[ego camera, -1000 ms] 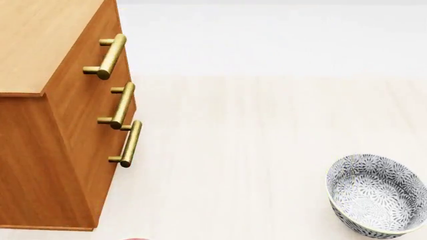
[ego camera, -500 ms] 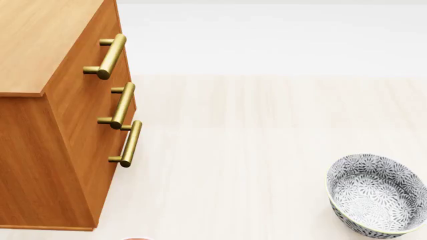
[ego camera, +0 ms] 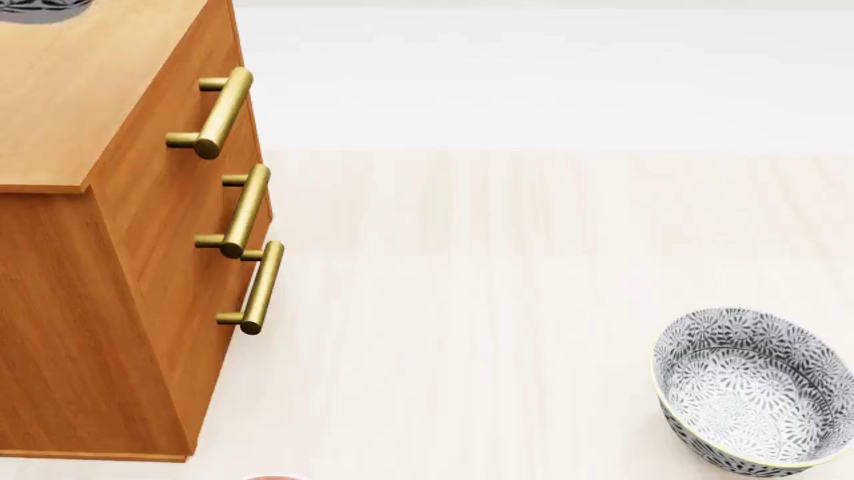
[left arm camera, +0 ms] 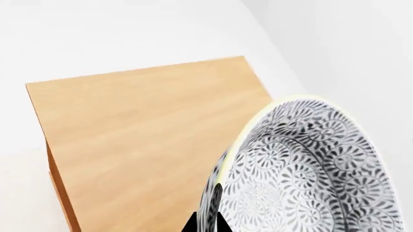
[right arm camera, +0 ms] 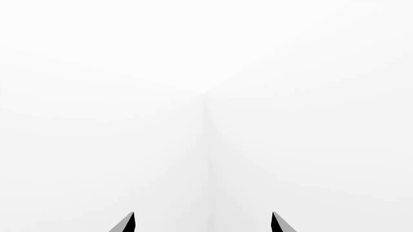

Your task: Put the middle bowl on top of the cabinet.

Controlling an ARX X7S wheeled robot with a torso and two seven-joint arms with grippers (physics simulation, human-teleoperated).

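Note:
The middle bowl (left arm camera: 303,169), deep with a grey-and-white floral pattern and a pale rim, hangs tilted over the cabinet's orange-brown top (left arm camera: 142,135). My left gripper (left arm camera: 206,224) is shut on its wall, one dark finger on each side of the rim. In the head view only a sliver of this bowl (ego camera: 40,8) shows at the top left, above the cabinet (ego camera: 80,90) with its three brass handles. Whether the bowl touches the top I cannot tell. My right gripper (right arm camera: 202,222) is open, holds nothing, and faces bare white walls.
Another bowl of the same pattern (ego camera: 754,390) stands on the pale wooden surface at the lower right. A thin red edge (ego camera: 274,478) peeks in at the bottom of the head view. The cabinet's brass handles (ego camera: 214,110) stick out from its front.
The held bowl's edge has come into the head view at the top left, over the cabinet top. The bowl at the lower right has not moved.

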